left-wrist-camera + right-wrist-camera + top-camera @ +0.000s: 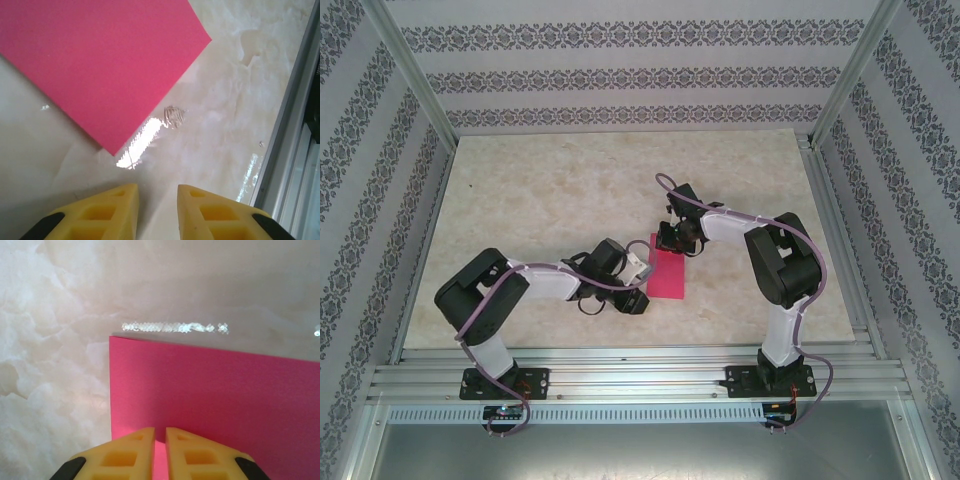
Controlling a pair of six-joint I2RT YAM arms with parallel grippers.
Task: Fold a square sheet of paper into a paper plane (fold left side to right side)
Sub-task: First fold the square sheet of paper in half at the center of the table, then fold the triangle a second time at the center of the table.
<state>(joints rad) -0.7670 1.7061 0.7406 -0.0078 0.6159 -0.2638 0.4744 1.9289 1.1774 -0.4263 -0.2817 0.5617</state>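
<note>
The pink-magenta sheet of paper [670,275] lies flat on the marble table as an upright rectangle, between the two grippers. In the right wrist view the paper [215,400] spreads under and ahead of my right gripper [160,430], whose yellow fingers are shut to a thin slit with their tips down on the sheet near its far edge [671,248]. In the left wrist view my left gripper [157,187] stands open over bare table, nothing between its fingers, a short way from the nearest corner of the paper [100,65]. From above, the left gripper [642,297] sits just left of the paper's near-left corner.
The marble tabletop [570,190] stretches far and left of the paper. A metal rail [290,145] runs along the table's near edge, close to the left gripper's right side. Patterned walls and corner posts [415,80] enclose the table.
</note>
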